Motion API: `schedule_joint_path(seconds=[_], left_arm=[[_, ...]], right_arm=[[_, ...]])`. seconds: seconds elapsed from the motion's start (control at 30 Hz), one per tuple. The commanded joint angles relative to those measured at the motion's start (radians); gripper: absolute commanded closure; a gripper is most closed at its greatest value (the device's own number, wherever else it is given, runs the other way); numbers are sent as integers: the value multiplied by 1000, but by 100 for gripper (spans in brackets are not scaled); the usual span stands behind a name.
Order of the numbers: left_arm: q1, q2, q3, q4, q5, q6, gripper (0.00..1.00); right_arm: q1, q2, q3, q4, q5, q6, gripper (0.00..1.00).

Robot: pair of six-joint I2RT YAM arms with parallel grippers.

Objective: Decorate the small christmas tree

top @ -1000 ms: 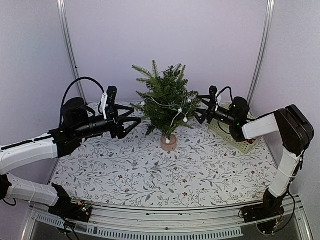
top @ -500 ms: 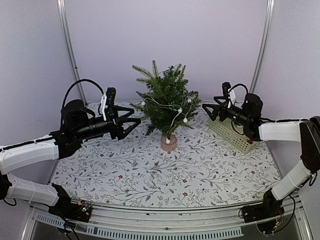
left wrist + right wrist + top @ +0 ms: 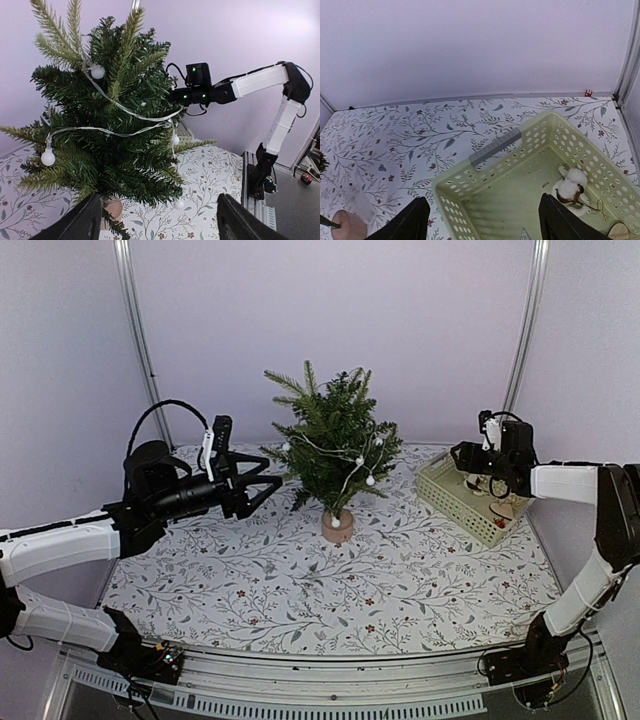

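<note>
Right pincer (image 3: 483,200): released, empty, poised above basket (image 3: 451,183).
Left pincer (image 3: 159,197): released, beside small christmas tree (image 3: 110,125).
Pick: white ornament (image 3: 572,186) to be gripped centrally.

A pale green perforated basket (image 3: 447,502) sits at the far right of the bench (image 3: 300,580), whose white cloth is printed with leafy sprigs. Inside the basket lies a white cottony ornament (image 3: 570,186), with a thin golden loop (image 3: 598,205) just beside it. A grey strip (image 3: 495,146) runs along one short rim. A metal post (image 3: 138,340) rises at the far left.
</note>
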Motion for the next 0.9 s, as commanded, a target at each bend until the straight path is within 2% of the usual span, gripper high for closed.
schedule_joint_path(seconds=[0.0,0.1,0.27,0.5,0.7,0.87], left_arm=[[14,-3,-10,38,16,-12,19],[16,-13,-17,37,10,-9,19],[20,-21,-27,38,4,-8,19],[23,-5,-25,57,8,-12,19],[24,22,-19,74,20,-18,19],[26,32,-11,74,28,-21,20]], right_arm=[[-9,101,63,-133,150,25,25],[-10,192,109,-203,179,27,32],[-10,281,149,-260,104,31,43],[3,329,181,-286,-131,81,57],[105,336,189,-237,-263,130,57],[164,341,200,-189,-302,202,57]])
